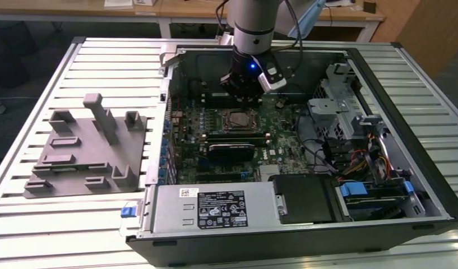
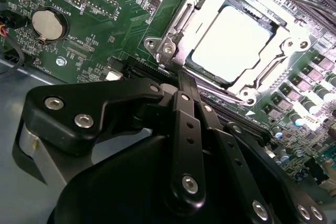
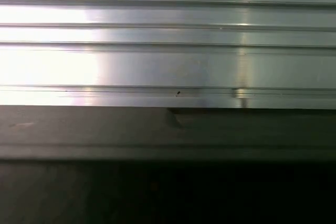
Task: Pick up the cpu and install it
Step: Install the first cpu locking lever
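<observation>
Inspection finds the tool lowered inside the open computer case, hanging just above and behind the processor socket on the motherboard. In the second wrist view the tool shows its black finger links drawn together to a narrow point, with nothing seen between them. The cpu lies just ahead of that point, its pale metal top seated flat within the socket frame, apart from the fingers.

The grey fixture on the slatted tabletop sits well away from the tool, to the exterior view's left.

Risks noted, as judgement only:
- Whether the chip is fully bedded cannot be told; a corner riding on the frame would bend contacts under any downward load.
- The retention plate and lever positions are unclear; a drift of the tool toward the frame could catch them.
- The memory sticks just beyond the socket and small board components stand near the tool's path; a sideways move at this height could strike them
</observation>
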`<state>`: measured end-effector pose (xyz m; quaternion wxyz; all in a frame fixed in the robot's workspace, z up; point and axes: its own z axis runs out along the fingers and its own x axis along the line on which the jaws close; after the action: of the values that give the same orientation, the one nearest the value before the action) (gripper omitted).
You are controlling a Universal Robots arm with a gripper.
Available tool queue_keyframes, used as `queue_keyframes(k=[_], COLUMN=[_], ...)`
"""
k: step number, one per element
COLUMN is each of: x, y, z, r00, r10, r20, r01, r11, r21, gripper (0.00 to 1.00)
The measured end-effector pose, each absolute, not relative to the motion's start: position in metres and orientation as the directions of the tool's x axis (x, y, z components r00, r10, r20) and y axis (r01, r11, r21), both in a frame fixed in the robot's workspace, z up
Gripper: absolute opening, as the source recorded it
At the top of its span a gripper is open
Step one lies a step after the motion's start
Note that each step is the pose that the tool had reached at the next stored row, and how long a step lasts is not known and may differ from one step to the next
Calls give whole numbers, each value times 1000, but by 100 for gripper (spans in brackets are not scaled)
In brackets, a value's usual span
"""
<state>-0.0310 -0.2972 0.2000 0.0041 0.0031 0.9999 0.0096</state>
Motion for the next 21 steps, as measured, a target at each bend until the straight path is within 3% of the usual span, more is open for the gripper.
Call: queue_keyframes(k=[21], x=[-31], y=[-297], z=[194], r00=[-1000], r10=[6], r20=[-6], r01=[6], r11=[1000], r21=[-16], gripper=[11])
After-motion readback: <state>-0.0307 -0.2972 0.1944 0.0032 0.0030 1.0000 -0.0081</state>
